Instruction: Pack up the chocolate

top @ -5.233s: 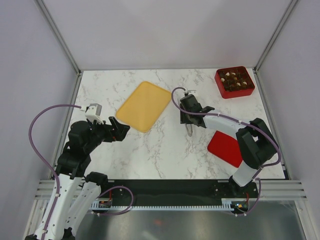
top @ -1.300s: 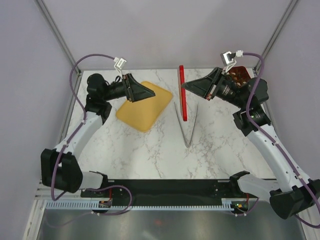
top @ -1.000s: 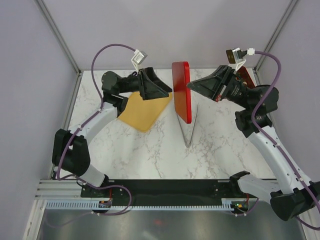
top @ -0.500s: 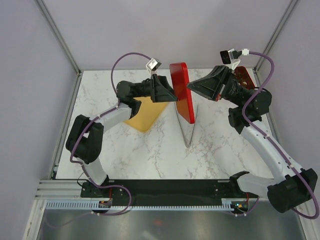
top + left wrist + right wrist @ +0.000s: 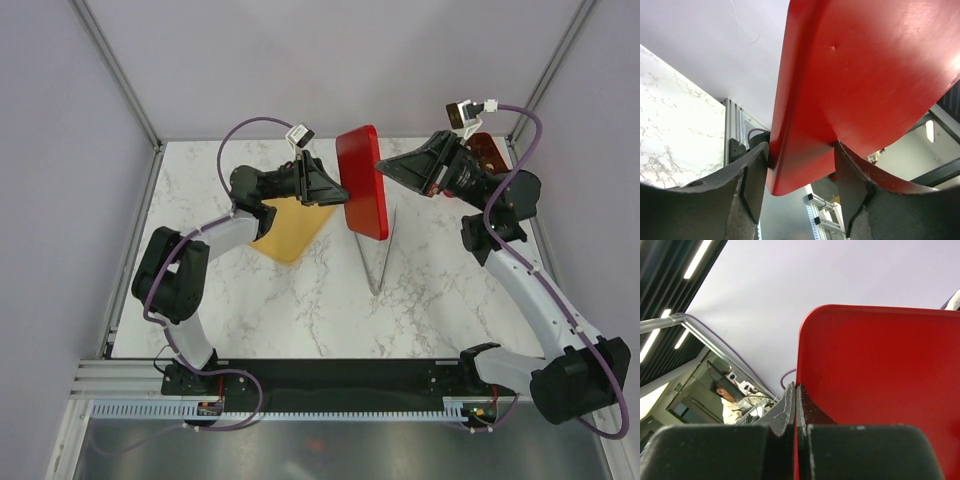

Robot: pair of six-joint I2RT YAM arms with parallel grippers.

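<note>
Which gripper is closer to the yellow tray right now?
Left. The left gripper is above the yellow tray's far right corner, at the raised red lid's left side; the right gripper pinches the lid's opposite edge, well right of the tray.

No writing, label, brand, number or sign could be read in any view. The smooth red plastic lid [image 5: 362, 195], held up over the middle of the table, showed plain glossy faces in both wrist views. The small white fittings near the wrist cameras were too small in the top view to tell any marking.
</note>
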